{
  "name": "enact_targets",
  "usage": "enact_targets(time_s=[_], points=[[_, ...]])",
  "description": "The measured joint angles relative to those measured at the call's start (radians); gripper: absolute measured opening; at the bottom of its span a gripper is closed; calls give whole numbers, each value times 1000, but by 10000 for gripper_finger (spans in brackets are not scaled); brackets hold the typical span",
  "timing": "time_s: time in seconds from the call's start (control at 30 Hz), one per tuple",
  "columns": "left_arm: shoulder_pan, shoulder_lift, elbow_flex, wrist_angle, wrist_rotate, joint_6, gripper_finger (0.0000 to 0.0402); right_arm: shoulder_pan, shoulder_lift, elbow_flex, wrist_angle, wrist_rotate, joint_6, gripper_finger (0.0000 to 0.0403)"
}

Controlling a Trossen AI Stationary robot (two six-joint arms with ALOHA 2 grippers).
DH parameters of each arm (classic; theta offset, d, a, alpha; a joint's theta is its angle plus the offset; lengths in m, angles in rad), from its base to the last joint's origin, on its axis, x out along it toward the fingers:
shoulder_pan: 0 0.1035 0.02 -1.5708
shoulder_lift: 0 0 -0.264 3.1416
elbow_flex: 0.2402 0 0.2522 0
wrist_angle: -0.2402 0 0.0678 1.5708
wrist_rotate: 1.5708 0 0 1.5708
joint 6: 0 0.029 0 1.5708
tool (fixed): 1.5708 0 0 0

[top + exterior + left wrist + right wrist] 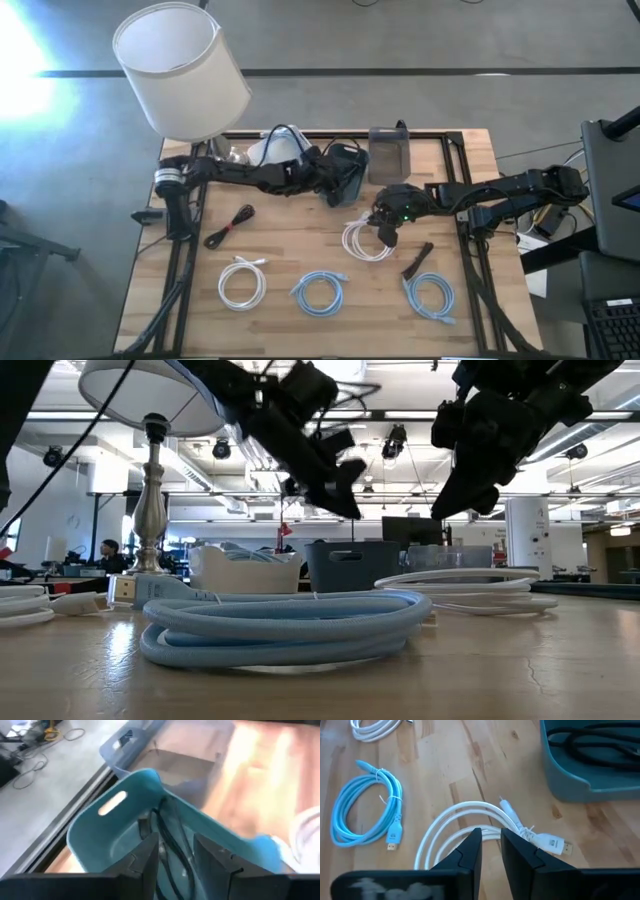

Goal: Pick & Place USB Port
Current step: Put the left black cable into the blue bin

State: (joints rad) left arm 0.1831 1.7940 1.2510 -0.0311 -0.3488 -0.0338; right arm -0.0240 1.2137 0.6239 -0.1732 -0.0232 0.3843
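Right gripper (491,851) hung low over the white cable (470,822) mid-desk (300,245), fingers parted a narrow gap and empty, lined up to pinch a strand. Left gripper (175,857) hovered over the teal bin (107,827), slightly open, holding nothing; a black cable (167,842) already lay inside, so likely the drop spot. Blue cables (367,810) waited nearby.

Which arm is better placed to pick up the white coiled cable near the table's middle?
Right. The right claw hovers directly over the white cable, fingers slightly apart. The left claw sits over the blue bin, away from that cable.
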Motion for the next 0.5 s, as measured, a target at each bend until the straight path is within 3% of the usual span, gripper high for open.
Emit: enact_targets(time_s=[0.17,0.5], points=[[-32,-110,-7,-192,1,-1,119,-7,0,4,32,26,-9,79],[-81,-313,-12,-651,0,-193,106,-25,0,6,271,50,-299,100]])
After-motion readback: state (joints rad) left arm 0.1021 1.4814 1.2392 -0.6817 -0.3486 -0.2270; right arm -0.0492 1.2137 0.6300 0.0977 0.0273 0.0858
